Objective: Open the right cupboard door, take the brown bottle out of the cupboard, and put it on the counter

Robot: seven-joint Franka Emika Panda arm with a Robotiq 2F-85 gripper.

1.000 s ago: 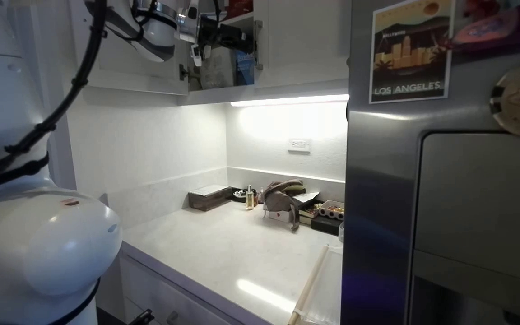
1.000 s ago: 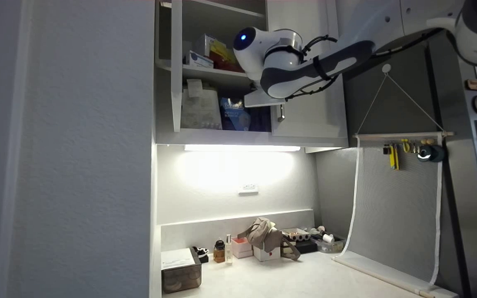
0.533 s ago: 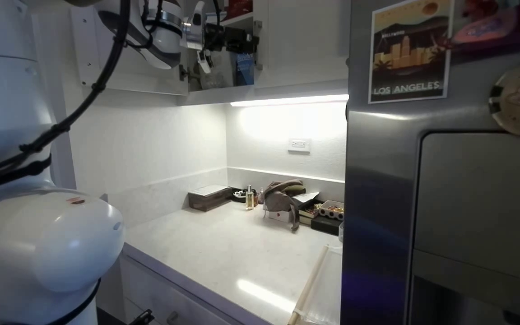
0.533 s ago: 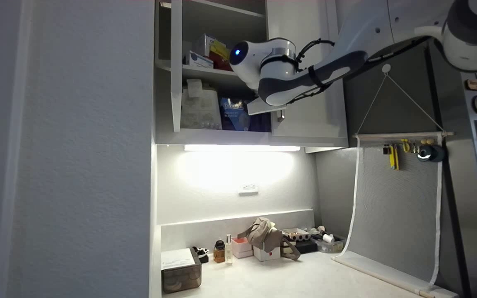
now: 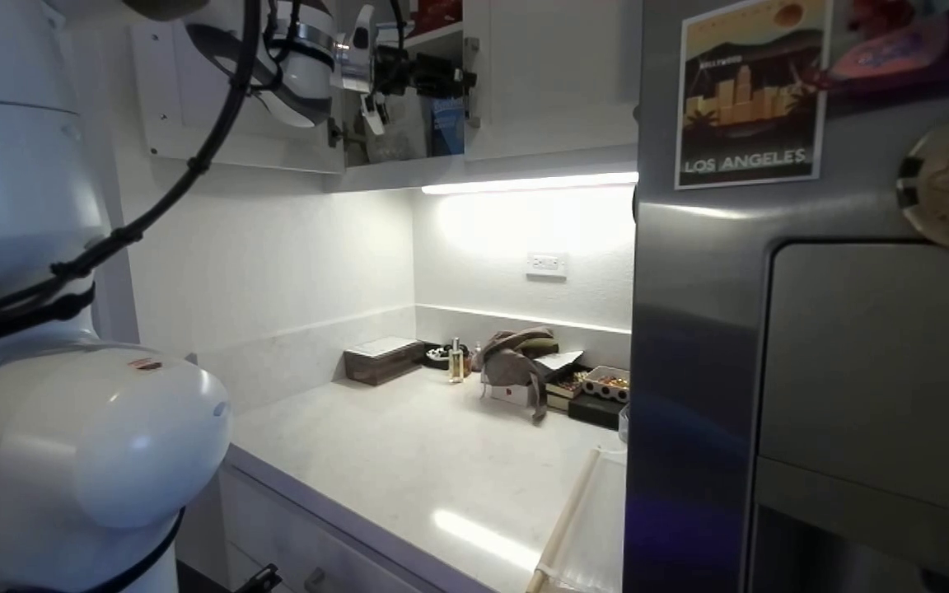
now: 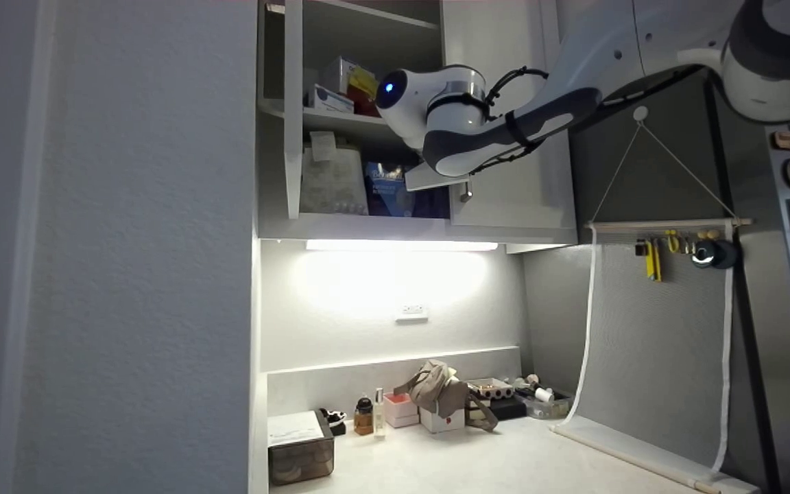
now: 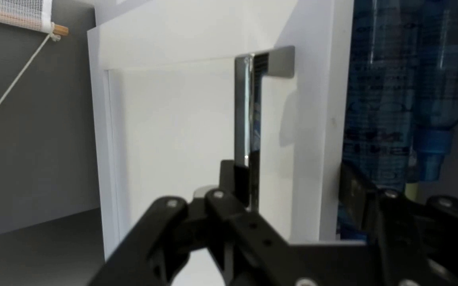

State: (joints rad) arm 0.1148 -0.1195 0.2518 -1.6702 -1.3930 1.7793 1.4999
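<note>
Here comes the arm [image 6: 577,103], lower in both exterior views than a second ago, its wrist right up at the cupboard [image 6: 367,226], and the slight drop belongs to the first half of that second; now it is barely shifting, lining up rather than travelling. And look what it lines up on: the handle [image 7: 243,111] of the right cupboard door [image 5: 557,82]! The wrist view has the tool [image 7: 292,179] standing wide, one finger right beside the handle's bar, touching or not I cannot tell, the other out by the door's free edge with a gap between it and the bar, so there is no firm hold yet. The door itself looks unmoved and closed, while the left door [image 6: 293,110] stands swung out. As I read it, we are in the opening step, right at the grab: next the jaws have to narrow on that bar and draw it back, and the danger is a fingertip snagging the door's edge instead. And the brown bottle? I cannot make it out anywhere; going by the task it should be in the cupboard, presumably behind that door. An amber bottle [image 6: 363,420] with a dark cap does stand toward the back edge of the surface [image 5: 400,445], but it is hardly the one wanted.
</note>
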